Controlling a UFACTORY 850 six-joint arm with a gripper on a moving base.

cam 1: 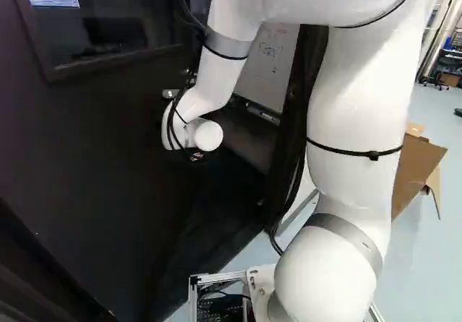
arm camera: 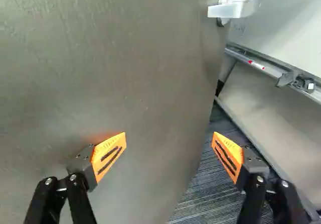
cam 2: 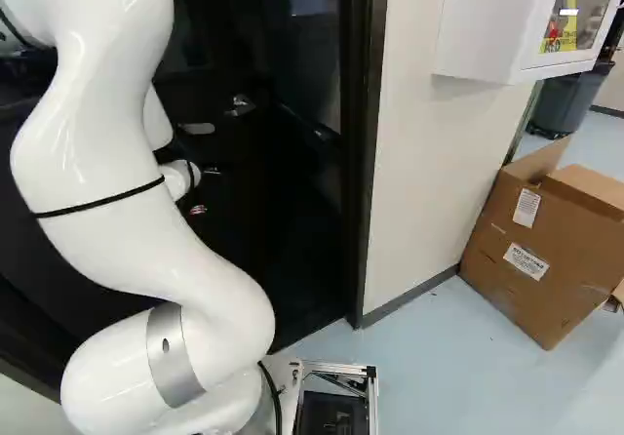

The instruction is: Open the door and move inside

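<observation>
The dark door (cam 1: 108, 141) stands ajar at the left of the left base view. My gripper (cam 1: 196, 155) is mostly hidden by the wrist there, close to the door. In the wrist view the gripper (arm camera: 169, 151) is open, with nothing held. The grey door face (arm camera: 125, 73) lies ahead of it, and the free edge runs down between the two fingers. One orange pad (arm camera: 109, 156) casts a glow on the door; contact cannot be told. The lever handle (arm camera: 228, 9) is farther ahead, near that edge. Through the opening shows dark carpet (arm camera: 200, 199).
A whiteboard (cam 1: 267, 58) with a tray rail (arm camera: 266, 68) stands beyond the opening. The black door frame (cam 2: 363, 162) meets a white wall (cam 2: 419, 162) right of the arm. A wall cabinet (cam 2: 497, 25) hangs there, above a cardboard box (cam 2: 531, 250) on the floor.
</observation>
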